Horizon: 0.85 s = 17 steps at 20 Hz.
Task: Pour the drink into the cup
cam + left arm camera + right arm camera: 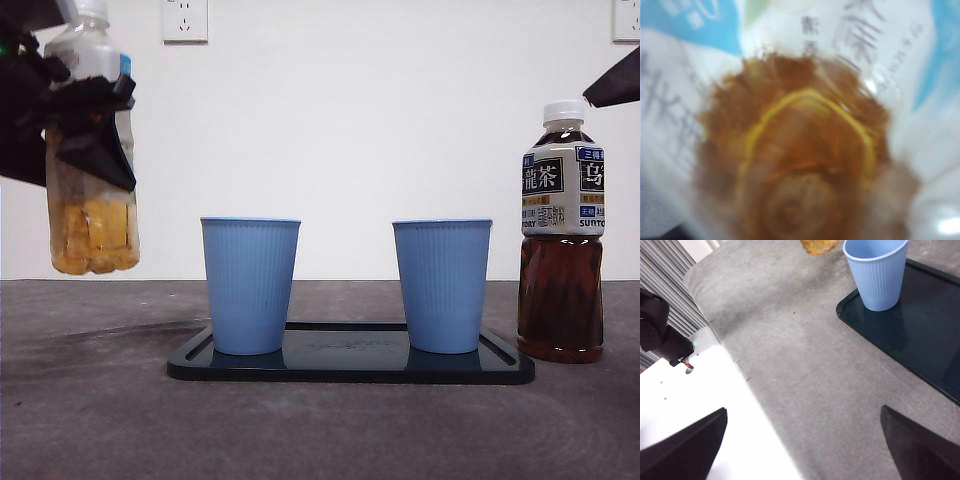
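I have the left gripper [85, 110] closed around the bottle [92, 150], which hangs clear of the table at the far left, upright or close to it, cap still on; the left wrist view is filled with its blurred label and amber contents, so I read the grip from the front view only. The hold sits on the label band, above the drink. I judge the bottle thin-walled and springy: squeeze hard and it will dent, and a smooth label could slip once I tilt it. With the liquid low, the weight will shift toward the neck as it tips. I would keep the hold where it is, near the middle. The near cup [250, 285] stands on the tray [350, 368], just beside the bottle's path, with a second cup [442, 285] further along the same tray, well apart from the first. Both look light and easy to knock over with the bottle's base. A tea bottle [561, 235] stands off the tray's far end, out of my way. The right gripper [805, 440] waits, jaws spread wide and holding nothing, over the table edge; it shows only as a black tip in the front view's top corner.
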Available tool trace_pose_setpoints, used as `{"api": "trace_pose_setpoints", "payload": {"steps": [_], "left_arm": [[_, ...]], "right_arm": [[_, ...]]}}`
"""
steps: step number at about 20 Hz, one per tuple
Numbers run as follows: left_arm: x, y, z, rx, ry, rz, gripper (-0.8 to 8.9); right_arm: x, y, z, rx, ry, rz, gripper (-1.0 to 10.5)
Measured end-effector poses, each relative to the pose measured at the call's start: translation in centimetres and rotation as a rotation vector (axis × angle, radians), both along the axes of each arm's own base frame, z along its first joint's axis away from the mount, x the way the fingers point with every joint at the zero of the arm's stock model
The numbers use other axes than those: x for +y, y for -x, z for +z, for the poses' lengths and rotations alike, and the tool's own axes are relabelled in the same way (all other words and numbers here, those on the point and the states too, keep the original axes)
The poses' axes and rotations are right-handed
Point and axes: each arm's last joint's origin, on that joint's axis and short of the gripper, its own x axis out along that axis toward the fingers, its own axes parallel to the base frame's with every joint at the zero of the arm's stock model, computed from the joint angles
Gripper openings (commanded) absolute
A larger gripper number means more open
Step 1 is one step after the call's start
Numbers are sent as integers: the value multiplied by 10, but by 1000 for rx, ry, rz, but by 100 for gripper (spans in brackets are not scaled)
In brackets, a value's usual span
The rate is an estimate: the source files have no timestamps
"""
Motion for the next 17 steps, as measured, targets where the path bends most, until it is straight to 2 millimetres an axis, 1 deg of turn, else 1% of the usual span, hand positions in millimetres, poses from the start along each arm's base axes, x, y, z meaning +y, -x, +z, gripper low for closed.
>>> {"api": "trace_pose_setpoints", "payload": {"steps": [3,7,11,17], "left_arm": [[-2,-9,-13,37,-6,-2,183],[-7,-22,-26,38,3,-18,183],[-10,-29,-40,74,-10,-17,183],[-11,-33,-45,76,-8,-23,183]], "right_arm": [[0,0,0,8,-3,-5,485],[0,0,0,23,-9,-14,485],[0,0,0,30,-12,-18,485],[0,0,0,30,-9,-26,484]]}}
